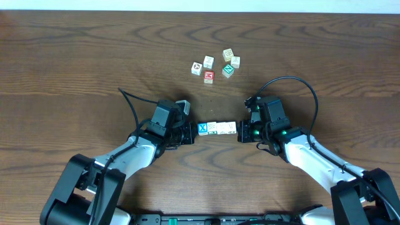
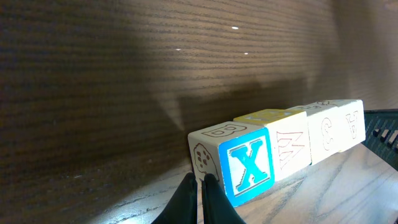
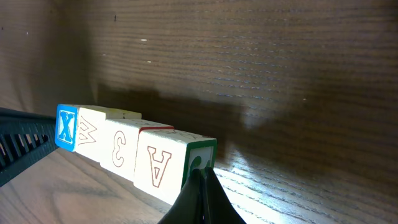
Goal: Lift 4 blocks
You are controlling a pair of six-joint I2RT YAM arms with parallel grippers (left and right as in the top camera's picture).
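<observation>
Blocks form one tight row, one end blue.

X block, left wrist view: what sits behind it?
Behind the blue X block, three cream blocks touch in a row, ending at the right gripper. Their joined faces are hidden; the left gripper presses the near end.

Overhead, the light is soft and even, everything sharp. At the wrists it's dim: the table ahead of the left gripper lies shadowed, with tiny glints; pale glare beside the right gripper.
</observation>
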